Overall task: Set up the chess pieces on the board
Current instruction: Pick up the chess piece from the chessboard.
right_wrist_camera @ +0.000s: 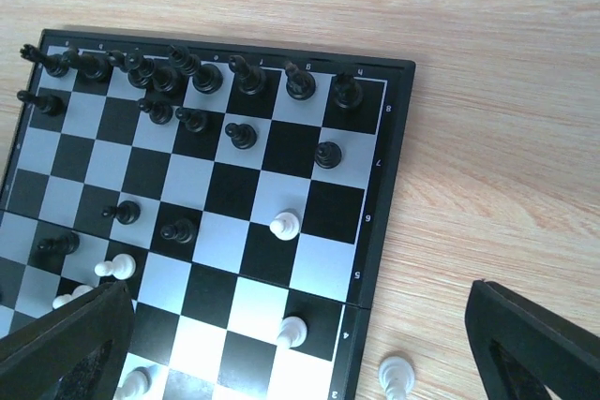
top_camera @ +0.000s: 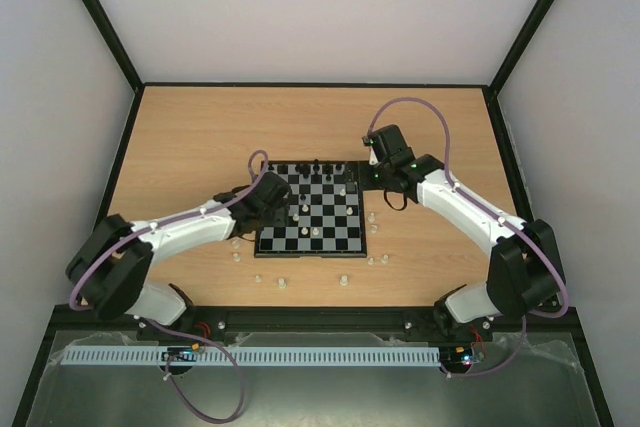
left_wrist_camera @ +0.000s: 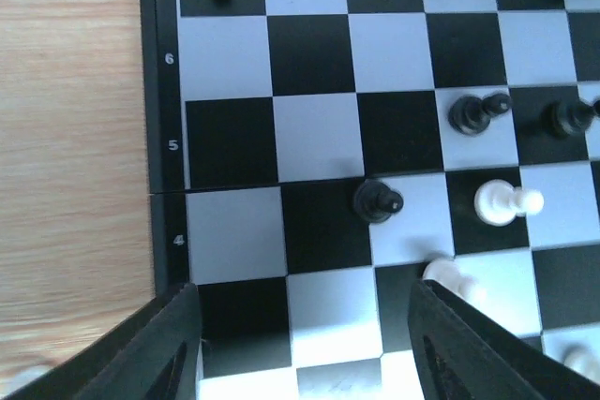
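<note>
One big wooden table (top_camera: 190, 137) holds everything, and the board (top_camera: 310, 251) lies in the middle of it. The left gripper (left_wrist_camera: 305, 325) hangs low over the board's left side, its jaws spread apart with nothing between them, though one white piece (left_wrist_camera: 448, 276) sits just beside a finger. The right gripper (right_wrist_camera: 298, 302) hovers by the board's far right corner, its jaws wide apart too and holding nothing. Most black pieces (right_wrist_camera: 206, 77) stand along the board's far edge, but a few black and white ones are mixed up on the middle squares. Some loose white pieces (top_camera: 282, 282) wait on the table near the board's front and right sides. I think these little men are light, hard and smooth, so they could tip or slip; pinching one gently around its thin middle looks best
</note>
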Robot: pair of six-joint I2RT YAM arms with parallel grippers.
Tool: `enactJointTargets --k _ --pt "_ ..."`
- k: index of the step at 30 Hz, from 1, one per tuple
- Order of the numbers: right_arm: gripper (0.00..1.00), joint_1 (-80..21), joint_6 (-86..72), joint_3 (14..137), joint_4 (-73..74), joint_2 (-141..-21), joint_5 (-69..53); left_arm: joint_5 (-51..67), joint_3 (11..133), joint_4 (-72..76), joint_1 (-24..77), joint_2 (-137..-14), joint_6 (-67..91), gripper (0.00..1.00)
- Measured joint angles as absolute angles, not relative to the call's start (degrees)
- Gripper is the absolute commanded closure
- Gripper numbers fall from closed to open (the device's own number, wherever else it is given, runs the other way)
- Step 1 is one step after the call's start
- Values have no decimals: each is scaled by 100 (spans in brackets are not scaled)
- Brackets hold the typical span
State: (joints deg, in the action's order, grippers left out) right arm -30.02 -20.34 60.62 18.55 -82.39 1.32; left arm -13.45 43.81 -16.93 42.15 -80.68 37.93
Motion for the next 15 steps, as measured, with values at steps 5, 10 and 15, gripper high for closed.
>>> enactJointTargets --k 5,10,15 --pt "7 -3002 -2038 6010 1800 -8215 123 -1179 4711 -1551 4215 -8715 3651 55" --pt "7 -3002 -2038 5972 1772 -8215 102 -1044 5098 -1444 4215 -9203 3505 64" --pt "8 -3002 -2038 5942 1765 -8217 84 -1009 5395 -1450 4215 -9520 3413 72"
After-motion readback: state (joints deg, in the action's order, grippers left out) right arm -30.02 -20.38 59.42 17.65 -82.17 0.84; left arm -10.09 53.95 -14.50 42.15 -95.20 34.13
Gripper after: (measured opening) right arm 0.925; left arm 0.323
